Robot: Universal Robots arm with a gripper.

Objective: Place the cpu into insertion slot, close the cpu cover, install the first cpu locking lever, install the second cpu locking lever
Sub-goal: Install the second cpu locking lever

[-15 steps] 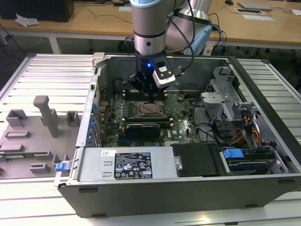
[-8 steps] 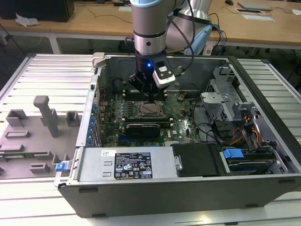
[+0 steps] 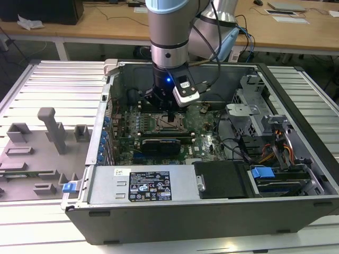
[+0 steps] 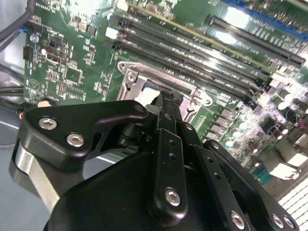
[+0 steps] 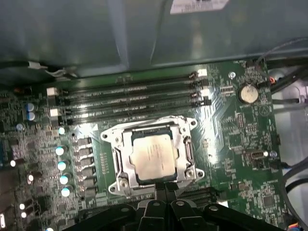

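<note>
One CPU seated, cover down, gripper at socket edge

One cpu (image 5: 152,157), silver face up, lies flat in the insertion slot (image 5: 126,139). One cpu cover (image 5: 118,162), a metal frame, lies closed around it. Four long black memory slots (image 5: 130,96) run parallel beyond the socket. One gripper (image 5: 166,188) hangs at the socket's near edge, fingers drawn together, holding nothing visible. In the exterior view the gripper (image 3: 170,117) stands directly above the socket. Locking levers: state not discernible.
</note>
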